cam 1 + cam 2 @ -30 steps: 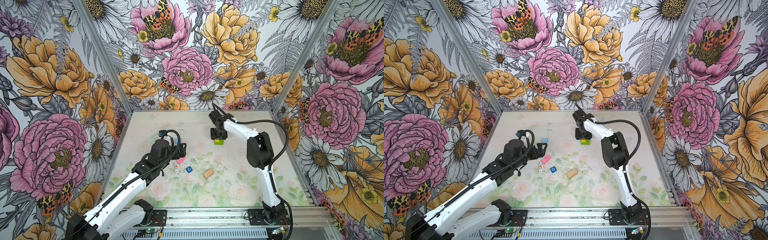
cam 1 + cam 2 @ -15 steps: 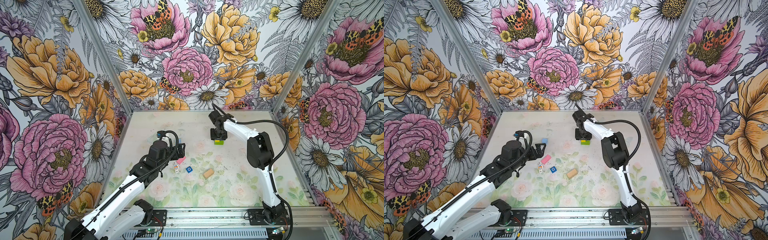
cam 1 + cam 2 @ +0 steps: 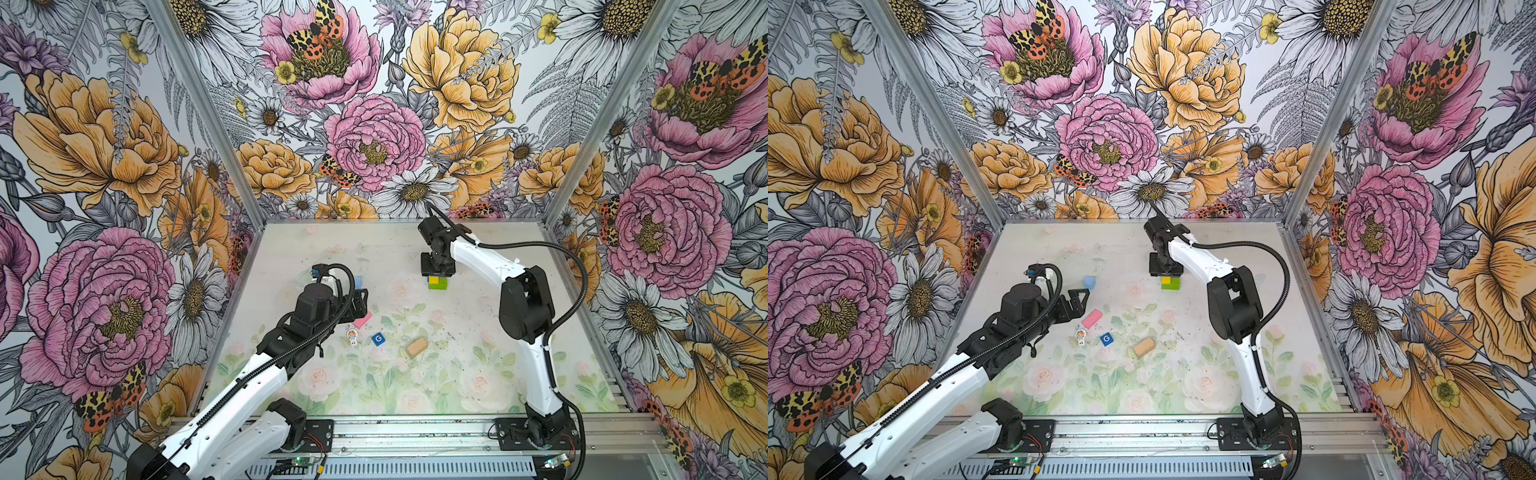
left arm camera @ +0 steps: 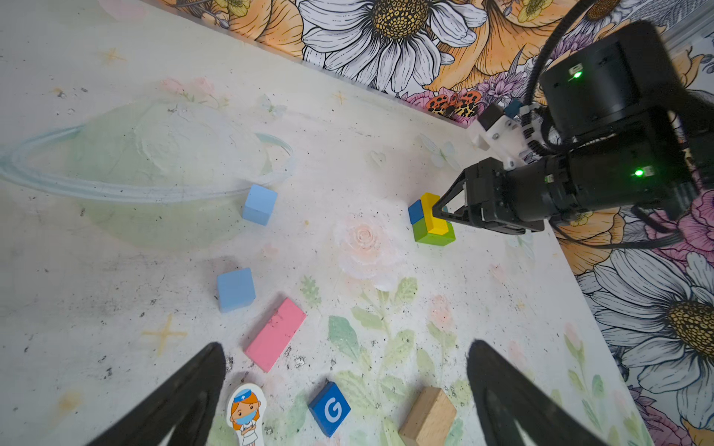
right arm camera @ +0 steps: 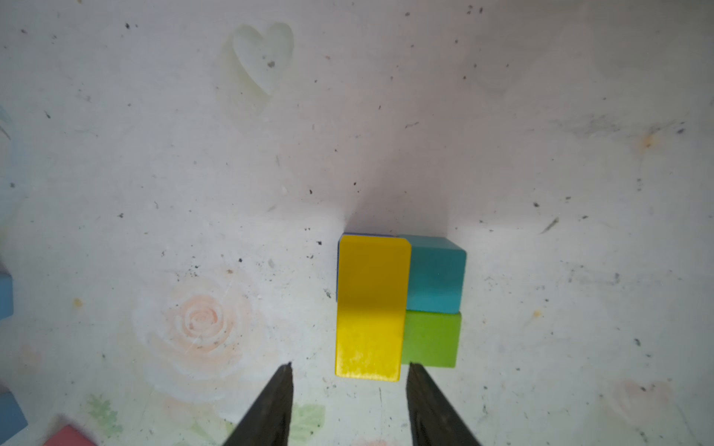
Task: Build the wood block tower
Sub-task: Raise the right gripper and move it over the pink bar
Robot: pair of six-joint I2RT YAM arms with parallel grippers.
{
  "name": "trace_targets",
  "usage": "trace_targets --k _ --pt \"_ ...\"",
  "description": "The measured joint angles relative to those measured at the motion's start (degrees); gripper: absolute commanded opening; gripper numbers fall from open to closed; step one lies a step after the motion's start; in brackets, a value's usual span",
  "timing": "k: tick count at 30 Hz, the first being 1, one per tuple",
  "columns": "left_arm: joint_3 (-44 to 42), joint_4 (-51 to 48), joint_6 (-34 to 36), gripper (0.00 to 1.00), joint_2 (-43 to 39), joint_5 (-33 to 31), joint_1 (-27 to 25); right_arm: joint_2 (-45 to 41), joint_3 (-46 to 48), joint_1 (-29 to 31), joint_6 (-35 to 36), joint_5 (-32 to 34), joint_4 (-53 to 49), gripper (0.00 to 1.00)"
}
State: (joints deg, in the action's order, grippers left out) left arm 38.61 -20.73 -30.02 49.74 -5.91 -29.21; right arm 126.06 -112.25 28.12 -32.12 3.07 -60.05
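The tower stands at the back: a green brick (image 5: pixel 430 340) and a blue cube (image 5: pixel 434 274) with a yellow brick (image 5: pixel 369 309) laid across them, seen in both top views (image 3: pixel 434 280) (image 3: pixel 1167 280). My right gripper (image 5: pixel 351 365) hangs just above it, open, its tips slightly wider than the yellow brick's near end and not pressing it. My left gripper (image 4: pixel 345 347) is wide open and empty above the loose pieces: a pink brick (image 4: pixel 275 334), a white nurse figure (image 4: pixel 245 411), a blue G block (image 4: pixel 329 408) and a tan brick (image 4: pixel 427 417).
Two light blue cubes (image 4: pixel 259 204) (image 4: pixel 235 289) lie apart on the mat beyond the pink brick. The flowered back wall (image 3: pixel 374 166) rises close behind the tower. The metal rail (image 3: pixel 415 432) with both arm bases runs along the front edge.
My left arm has shifted slightly leftward over the loose pieces. The right gripper stays over the yellow brick with hardly any motion.
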Motion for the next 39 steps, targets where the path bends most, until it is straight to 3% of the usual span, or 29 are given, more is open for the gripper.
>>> trace_targets --k 12,19,22,28,39 --pt "-4.6 -3.1 -2.1 0.99 -7.3 0.0 0.0 -8.5 4.0 6.8 -1.5 1.0 -0.6 0.57" --pt "-11.0 -6.0 -6.1 0.99 -15.1 0.1 -0.3 -8.6 6.4 14.7 -5.5 1.0 0.3 0.75" --pt "-13.5 -7.6 -7.8 0.99 -18.9 0.0 -0.7 -8.5 7.5 18.5 -8.3 1.1 1.9 0.76" --pt "-15.9 -10.4 -10.6 0.99 -25.6 0.0 -1.4 -6.1 6.7 23.8 -14.7 2.0 4.1 0.78" --pt "-17.1 -12.2 -12.1 0.98 -30.7 0.0 -3.0 2.8 2.8 25.2 -23.3 4.5 5.0 0.79"
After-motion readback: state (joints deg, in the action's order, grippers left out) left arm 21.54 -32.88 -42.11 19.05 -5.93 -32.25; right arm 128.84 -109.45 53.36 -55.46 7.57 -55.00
